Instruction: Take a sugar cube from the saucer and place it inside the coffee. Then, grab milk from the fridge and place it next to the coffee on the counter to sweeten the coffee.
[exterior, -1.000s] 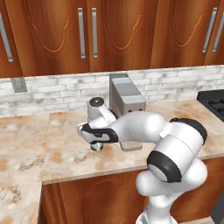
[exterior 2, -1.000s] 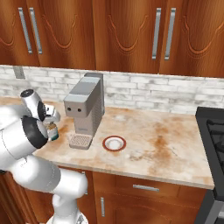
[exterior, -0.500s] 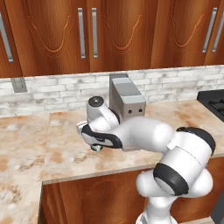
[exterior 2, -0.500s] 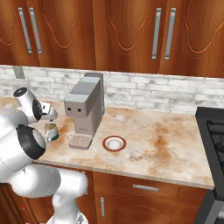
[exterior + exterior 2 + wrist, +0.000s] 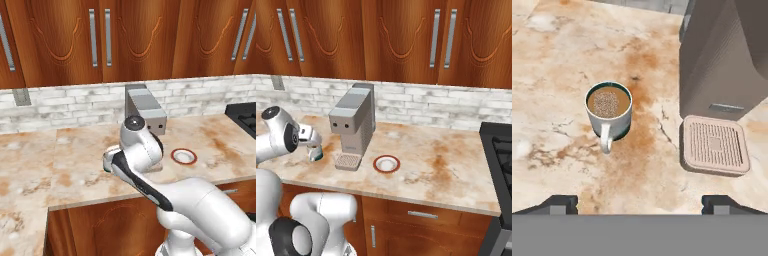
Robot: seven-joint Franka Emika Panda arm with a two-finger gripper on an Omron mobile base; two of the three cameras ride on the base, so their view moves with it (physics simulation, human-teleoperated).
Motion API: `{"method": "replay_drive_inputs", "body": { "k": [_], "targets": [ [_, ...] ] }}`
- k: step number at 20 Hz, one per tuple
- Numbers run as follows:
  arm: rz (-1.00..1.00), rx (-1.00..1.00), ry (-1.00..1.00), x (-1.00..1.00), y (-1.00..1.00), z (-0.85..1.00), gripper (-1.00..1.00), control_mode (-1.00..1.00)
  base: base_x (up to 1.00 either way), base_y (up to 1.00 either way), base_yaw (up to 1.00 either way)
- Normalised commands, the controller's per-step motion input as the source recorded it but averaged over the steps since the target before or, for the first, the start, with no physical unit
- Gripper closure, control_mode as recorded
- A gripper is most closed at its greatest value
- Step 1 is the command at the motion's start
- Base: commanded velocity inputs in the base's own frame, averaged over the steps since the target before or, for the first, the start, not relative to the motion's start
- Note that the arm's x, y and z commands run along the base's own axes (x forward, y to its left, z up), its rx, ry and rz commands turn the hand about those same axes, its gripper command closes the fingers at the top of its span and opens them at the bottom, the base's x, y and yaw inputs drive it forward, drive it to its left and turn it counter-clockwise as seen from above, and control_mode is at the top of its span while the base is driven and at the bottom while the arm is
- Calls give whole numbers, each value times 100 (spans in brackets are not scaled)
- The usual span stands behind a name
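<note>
The coffee (image 5: 608, 111), a teal-grey mug of brown liquid with its handle toward me, stands on the counter (image 5: 557, 60) left of the coffee machine. A paler speckled patch lies in the middle of the liquid; I cannot tell whether it is the sugar cube. My gripper (image 5: 641, 204) hovers above and just short of the mug, open, with nothing between its fingertips (image 5: 559, 202). From the right the mug (image 5: 316, 153) shows just under the hand. The arm hides most of the mug (image 5: 106, 164) from the left. The saucer (image 5: 386, 163) (image 5: 184, 156) looks bare. Milk and fridge are out of view.
The grey coffee machine (image 5: 353, 122) with its drip tray (image 5: 714, 145) stands right beside the mug. A stove edge (image 5: 501, 150) lies at the far right. Wooden cabinets (image 5: 130, 35) hang above the brick backsplash. Open counter stretches left of the mug.
The jaws have opened wide above the mug. The arm's elbow has swung down and round while the hand stayed over the coffee.
</note>
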Motion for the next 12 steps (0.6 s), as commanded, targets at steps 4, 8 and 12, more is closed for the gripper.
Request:
{"method": "replay_drive_inputs", "body": {
  "k": [4,8,12],
  "targets": [
    [-5,2,-11,-84,-63,79,-100,-100,0,0,0],
    [0,10,-8,-58,-69,84,-100,-100,0,0,0],
    [0,14,-4,-51,-68,81,-100,-100,0,0,0]
  ]
}}
